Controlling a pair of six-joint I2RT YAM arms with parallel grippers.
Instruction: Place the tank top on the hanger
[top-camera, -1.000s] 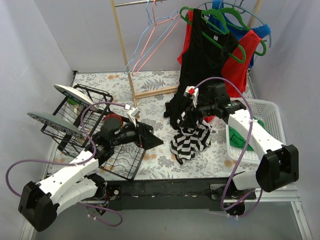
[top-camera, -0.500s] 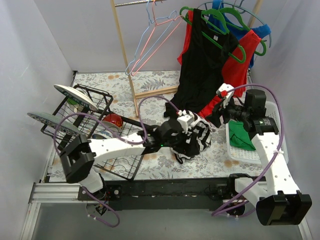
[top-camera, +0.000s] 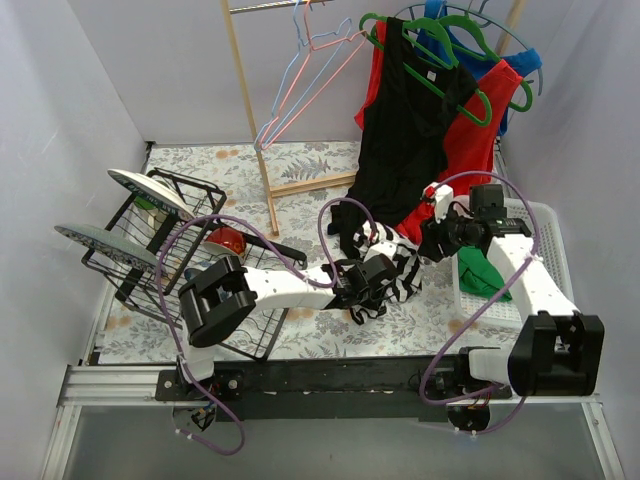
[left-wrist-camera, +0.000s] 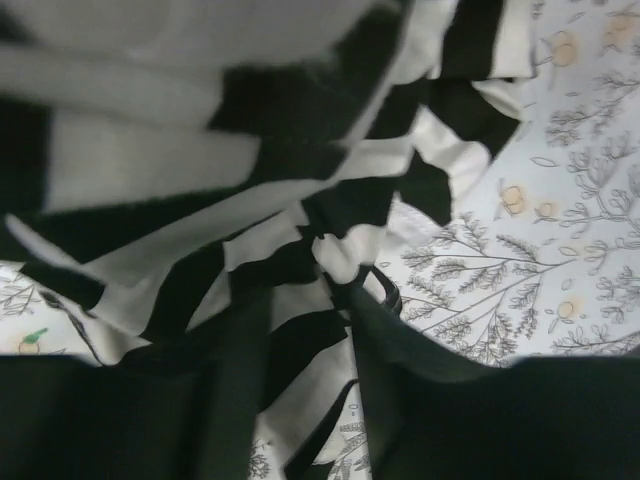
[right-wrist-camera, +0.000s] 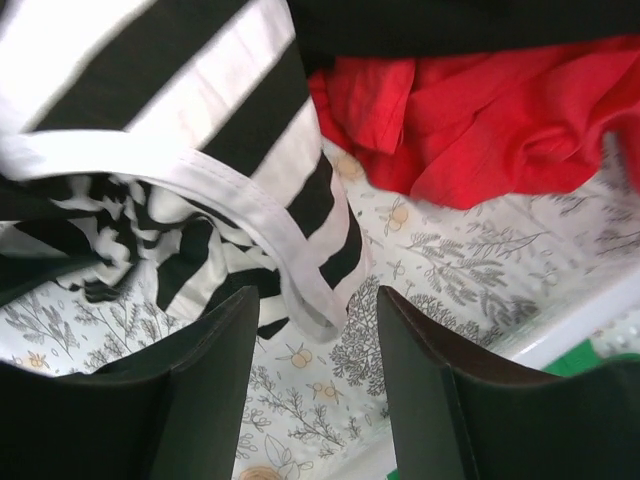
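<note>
The black-and-white striped tank top (top-camera: 400, 268) lies crumpled on the flowered tabletop, below the hanging clothes. My left gripper (top-camera: 372, 285) is pressed into its near-left side. In the left wrist view the left gripper (left-wrist-camera: 308, 300) has its jaws drawn in on a fold of striped tank top (left-wrist-camera: 150, 170). My right gripper (top-camera: 428, 238) stands open at the top's right edge. In the right wrist view the tank top's (right-wrist-camera: 200, 110) white-bound hem hangs at the tips of the right gripper (right-wrist-camera: 315, 300), touching neither finger. The pink hanger (top-camera: 318, 70) hangs bare on the rail at the back.
A light blue hanger (top-camera: 272, 110) hangs beside the pink one by a wooden post (top-camera: 250, 110). A black top (top-camera: 405, 140) and red top (top-camera: 478, 130) hang on green hangers (top-camera: 450, 60). A white basket (top-camera: 545, 235) stands right, a wire dish rack (top-camera: 170, 250) left.
The left arm came down onto the tank top and its jaws narrowed onto the fabric. The right gripper pulled away to the right, then came back to the top's right edge.
</note>
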